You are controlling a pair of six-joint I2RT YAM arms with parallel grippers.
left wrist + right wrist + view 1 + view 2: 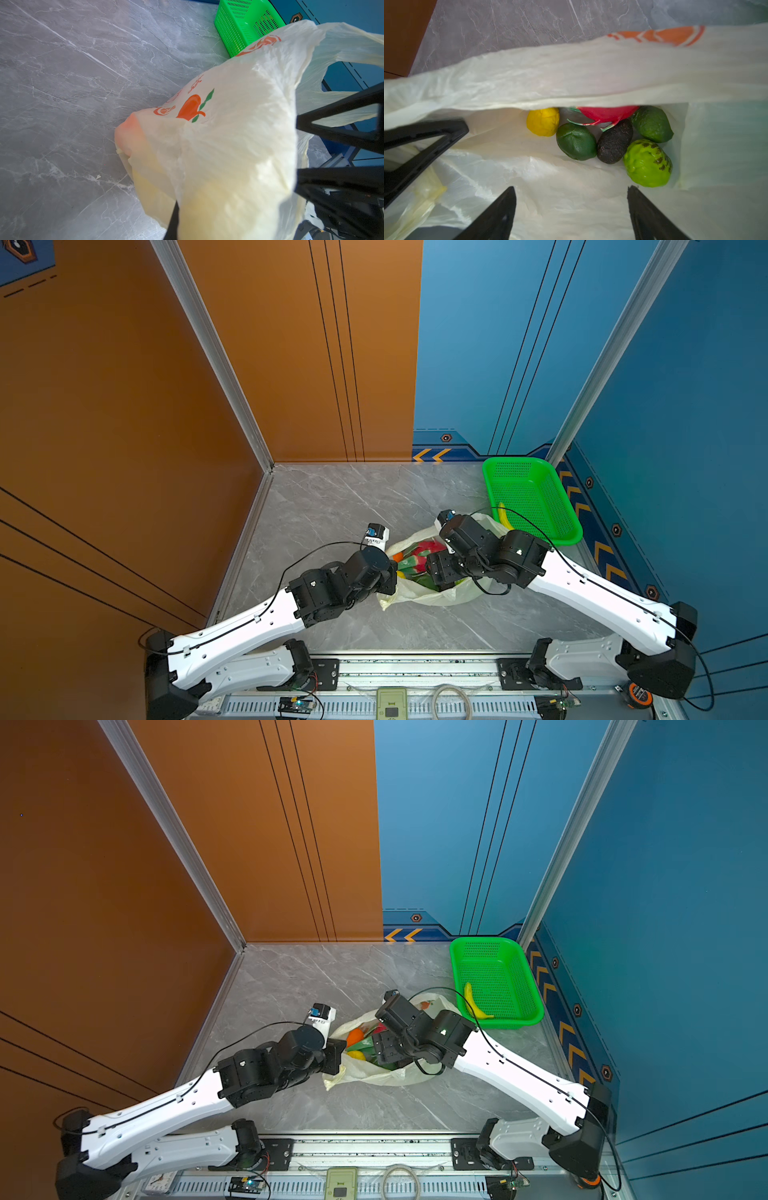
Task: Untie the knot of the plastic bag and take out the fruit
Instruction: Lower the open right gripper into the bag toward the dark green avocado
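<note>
Cream-yellow plastic bag point(419, 597) lies open on the table point(332, 497); we pinch its left rim in the closed left gripper point(394, 572) while our right gripper point(571, 188) (jaws spread) hangs inside the mouth, bare film separating it from the fruit point(576, 141).

Seemingly marble tabletop point(353, 506), orange wall point(124, 406), blue wall point(478, 344)

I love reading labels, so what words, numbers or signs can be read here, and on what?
No word or number reads clearly.
Orange fruit picture with green leaves: on the thin cream-yellow plastic bag.
Small orange marks beside it: too blurred to read.
Orange chevron arrows: on the dark blue wall band.
Pale green box at the front: markings too small.
</note>
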